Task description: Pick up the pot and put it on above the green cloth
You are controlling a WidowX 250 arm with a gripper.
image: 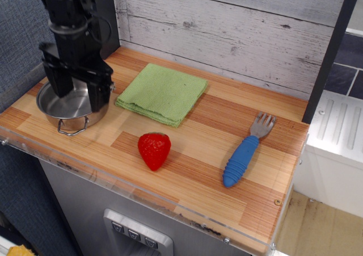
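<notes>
The pot [71, 115], small, round and shiny steel with a wire loop handle at its front, sits at the left end of the wooden counter. My black gripper [79, 94] hangs straight over it, open, with one finger [61, 87] inside the bowl and the other finger [100, 97] at the pot's right rim. The arm hides the pot's back half and rear handle. The green cloth [163, 92], folded and roughly square, lies flat just right of the pot, apart from it.
A red toy strawberry [154, 150] lies in front of the cloth. A fork with a blue handle [244, 152] lies at the right. The wooden counter [198, 171] ends at a clear front lip; a plank wall stands behind.
</notes>
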